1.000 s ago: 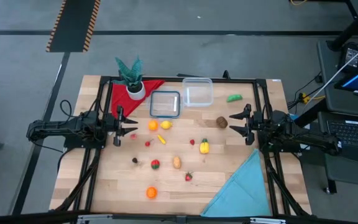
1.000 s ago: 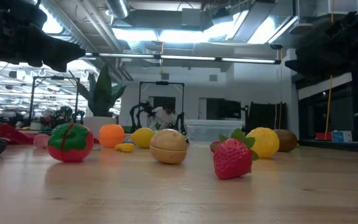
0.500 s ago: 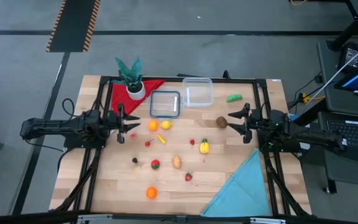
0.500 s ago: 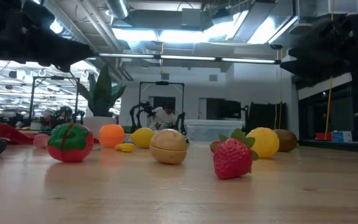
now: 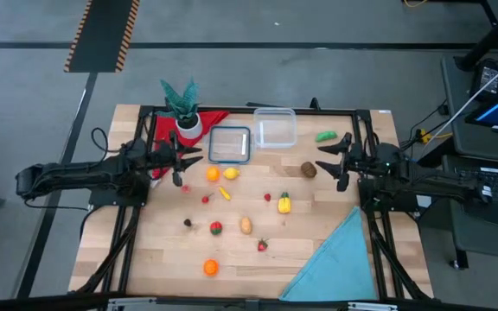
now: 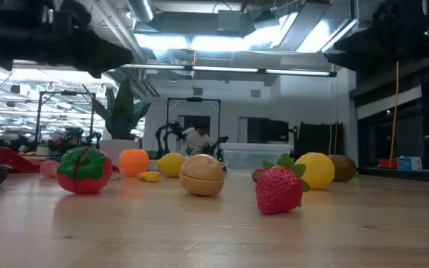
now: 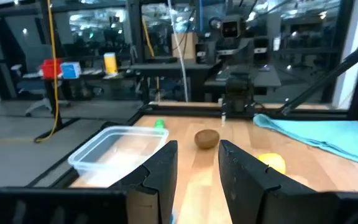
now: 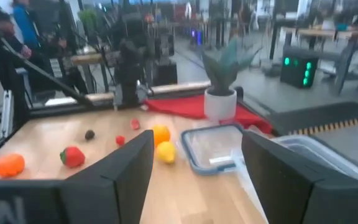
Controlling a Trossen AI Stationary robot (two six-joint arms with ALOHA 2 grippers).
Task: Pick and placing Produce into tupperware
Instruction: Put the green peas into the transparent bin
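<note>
Though blurred, "N" (image 8: 11, 208) on right claw (image 8: 196, 140)

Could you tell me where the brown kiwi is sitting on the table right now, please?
In the high view the brown kiwi lies on the table's right half, just left of the right gripper, below the clear tub and the green vegetable.

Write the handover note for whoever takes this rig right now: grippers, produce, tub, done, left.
Left gripper: open, empty, raised beside the potted plant.
Right gripper: open, empty, raised near the brown fruit.
Tupperware: at the table's far edge, nothing in it; blue-rimmed lid lies beside it.
Produce: all loose on the table, green piece to the tub's right, the rest mid-table.
Done: nothing placed.
Left: every piece.
</note>
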